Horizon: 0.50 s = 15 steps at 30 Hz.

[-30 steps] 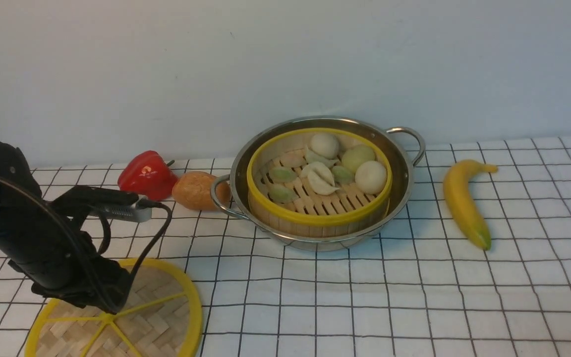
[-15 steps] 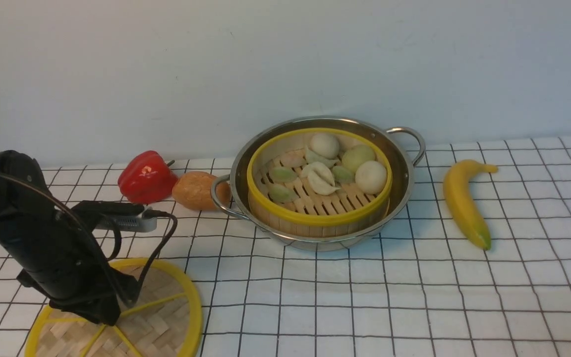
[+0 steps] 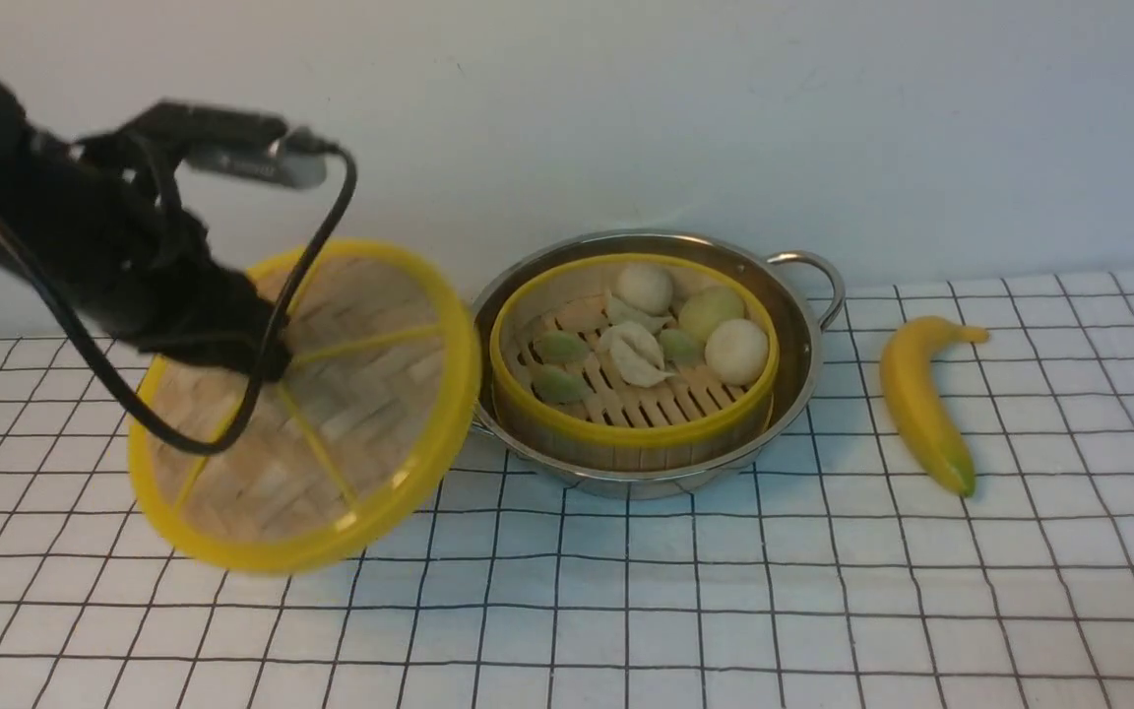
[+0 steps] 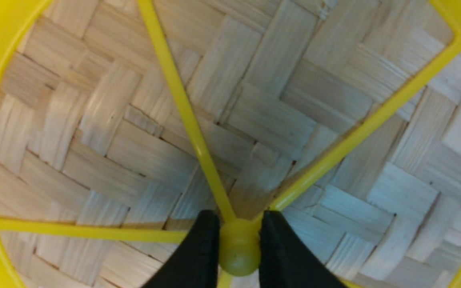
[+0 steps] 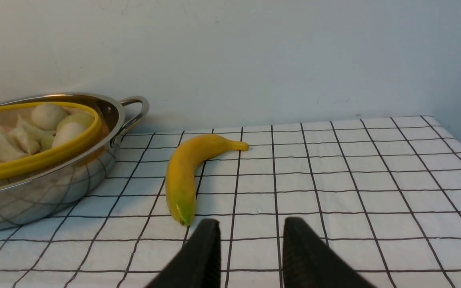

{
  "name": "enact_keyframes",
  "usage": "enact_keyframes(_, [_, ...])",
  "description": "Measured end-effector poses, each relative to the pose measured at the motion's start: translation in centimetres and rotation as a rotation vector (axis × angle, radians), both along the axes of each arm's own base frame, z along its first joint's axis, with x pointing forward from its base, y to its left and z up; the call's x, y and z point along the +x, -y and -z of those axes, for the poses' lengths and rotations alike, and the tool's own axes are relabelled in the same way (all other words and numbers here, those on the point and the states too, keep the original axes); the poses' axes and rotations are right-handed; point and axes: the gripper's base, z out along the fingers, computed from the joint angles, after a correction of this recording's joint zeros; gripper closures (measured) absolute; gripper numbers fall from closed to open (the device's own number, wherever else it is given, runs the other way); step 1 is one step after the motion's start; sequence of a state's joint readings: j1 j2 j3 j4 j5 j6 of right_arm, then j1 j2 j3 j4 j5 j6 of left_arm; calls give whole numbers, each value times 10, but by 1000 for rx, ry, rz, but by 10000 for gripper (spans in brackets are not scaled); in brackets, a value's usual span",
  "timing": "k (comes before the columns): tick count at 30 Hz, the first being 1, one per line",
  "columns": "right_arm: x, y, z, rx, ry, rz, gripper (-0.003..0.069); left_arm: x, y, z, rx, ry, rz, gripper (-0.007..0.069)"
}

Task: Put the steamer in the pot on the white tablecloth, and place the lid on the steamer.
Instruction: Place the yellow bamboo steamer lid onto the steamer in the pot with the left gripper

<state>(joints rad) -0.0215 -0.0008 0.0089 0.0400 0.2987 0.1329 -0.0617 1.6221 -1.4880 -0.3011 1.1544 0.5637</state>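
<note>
Your steamer (image 3: 626, 433) already sits in the pot (image 3: 795, 340) on the white tablecloth (image 3: 823, 591); the left end effector (image 4: 237, 224) pinches the lid (image 3: 350, 423) by its hub, tilted aloft at the pot's nine o'clock; the right end effector (image 5: 250, 232) gapes, empty; only lidding remains.

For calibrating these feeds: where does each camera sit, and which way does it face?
Front: between the arms, facing forward over the white tablecloth at the pot, steamer and banana; left arm shows, holding the lid tilted.
Left wrist: on the left arm, facing the lid close up; left gripper clamps its hub.
Right wrist: on the right arm, low over the cloth, facing the wall; right gripper open, empty.
Shared: front and right wrist both show pot, steamer, banana.
</note>
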Motion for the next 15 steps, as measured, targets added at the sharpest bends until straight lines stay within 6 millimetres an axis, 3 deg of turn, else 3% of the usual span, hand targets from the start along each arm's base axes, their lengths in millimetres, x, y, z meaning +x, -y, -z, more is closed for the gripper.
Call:
enact_keyframes(2, [0, 0, 0, 0, 0, 0, 419, 14, 27, -22, 35, 113, 153, 510])
enact_keyframes(5, [0, 0, 0, 0, 0, 0, 419, 29, 57, -30, 101, 195, 320, 510])
enact_keyframes(10, [0, 0, 0, 0, 0, 0, 419, 64, 114, -12, 274, 243, 571, 510])
enact_keyframes(15, [0, 0, 0, 0, 0, 0, 419, 93, 146, 9, 352, 293, 689, 510])
